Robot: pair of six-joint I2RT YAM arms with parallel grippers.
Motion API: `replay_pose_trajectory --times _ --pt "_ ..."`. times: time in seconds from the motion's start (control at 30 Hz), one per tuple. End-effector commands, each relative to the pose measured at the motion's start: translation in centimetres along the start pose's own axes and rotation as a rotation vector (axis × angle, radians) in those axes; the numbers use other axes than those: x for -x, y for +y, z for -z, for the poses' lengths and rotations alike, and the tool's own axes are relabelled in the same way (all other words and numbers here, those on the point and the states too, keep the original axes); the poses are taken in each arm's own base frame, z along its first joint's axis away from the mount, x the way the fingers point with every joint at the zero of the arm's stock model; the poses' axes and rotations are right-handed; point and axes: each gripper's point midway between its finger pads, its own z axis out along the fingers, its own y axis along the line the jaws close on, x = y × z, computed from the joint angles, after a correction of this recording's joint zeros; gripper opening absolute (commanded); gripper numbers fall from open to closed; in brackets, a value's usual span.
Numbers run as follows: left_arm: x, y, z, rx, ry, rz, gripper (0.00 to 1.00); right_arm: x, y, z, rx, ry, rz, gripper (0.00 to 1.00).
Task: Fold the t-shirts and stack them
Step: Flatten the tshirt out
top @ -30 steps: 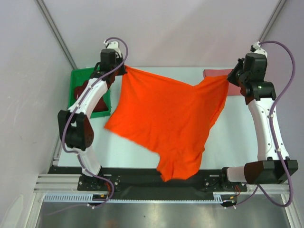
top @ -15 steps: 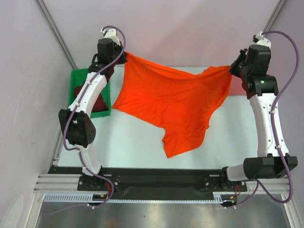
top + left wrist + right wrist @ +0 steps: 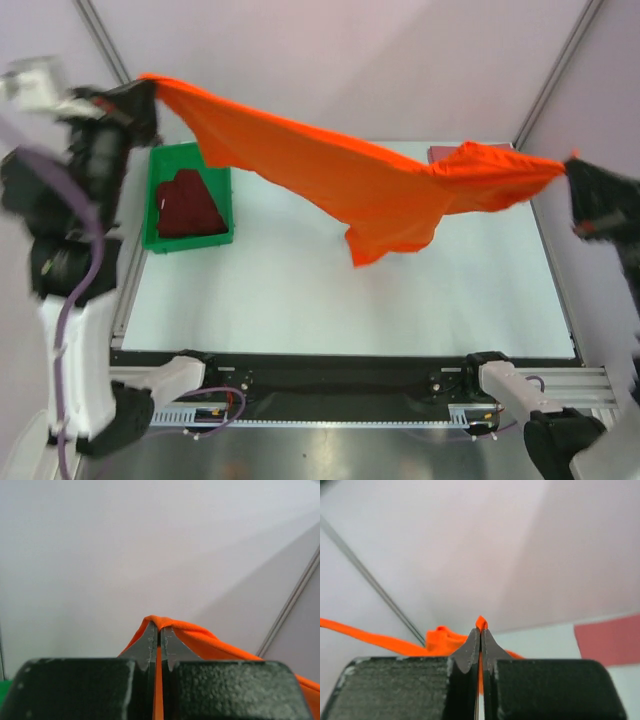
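The bright orange t-shirt (image 3: 340, 180) hangs stretched in the air between both arms, high above the table. My left gripper (image 3: 150, 88) is shut on its far-left corner; in the left wrist view (image 3: 159, 628) cloth (image 3: 210, 642) shows pinched between the fingertips. My right gripper (image 3: 568, 165) is shut on the right corner; in the right wrist view (image 3: 480, 630) the orange cloth (image 3: 440, 639) pokes out at the tips. The dark maroon t-shirt (image 3: 188, 204) lies in the green bin. A dusty rose pink t-shirt (image 3: 442, 153) shows at the table's far edge, also in the right wrist view (image 3: 607, 639).
The green plastic bin (image 3: 160, 236) stands at the table's far left. The white table (image 3: 330, 300) lies below the hanging shirt. Frame posts rise at the back corners.
Both arms have risen sharply and spread outward toward the camera, lifting the orange t-shirt off the table and pulling it taut in the air. The maroon shirt in the bin is now uncovered.
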Motion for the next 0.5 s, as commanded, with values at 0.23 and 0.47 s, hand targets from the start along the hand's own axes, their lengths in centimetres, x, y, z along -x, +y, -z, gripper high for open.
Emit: replay_pose_trajectory --times 0.23,0.47 --pt "11.3 -0.4 13.0 0.045 -0.265 -0.03 0.0 4.5 5.1 12.6 0.167 -0.14 -0.083 0.0" --pt "6.8 0.1 8.7 0.039 -0.156 -0.025 0.0 1.9 2.7 9.5 0.076 -0.05 -0.071 0.0"
